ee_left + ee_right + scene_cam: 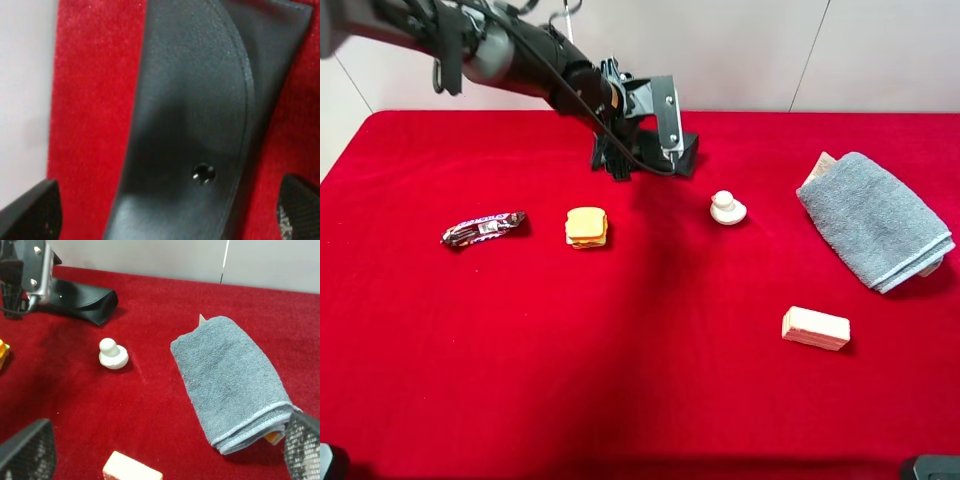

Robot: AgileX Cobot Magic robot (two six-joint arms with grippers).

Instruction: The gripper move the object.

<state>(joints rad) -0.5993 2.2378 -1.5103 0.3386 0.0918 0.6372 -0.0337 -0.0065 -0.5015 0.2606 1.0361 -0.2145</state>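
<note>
- The left gripper was reaching way out to the far edge of the red surface, hanging right over the black glasses case.
- Its jaws were spread wide, 1 on each side of the case. The wrist view showed a strip of red cloth between each one and the leather, so it wasn't pinching anything.
- The case was lying flat on the cloth near the back wall, about mid-width, flap side up, with its 1 little snap button showing.
- The right gripper was off the high view's frame. From its own camera its jaws were spread wide too, with nothing between them.
- A dark candy bar wrapper sat left of a small yellow sandwich-looking thing, both nearer the camera than the case.
- A small white knob-shaped piece sat just in front of the case, apart from it.
- A folded grey towel was over on the right with something tan poking out from under it.
- A pale wafer-like block sat on its own, nearer the front right.
</note>
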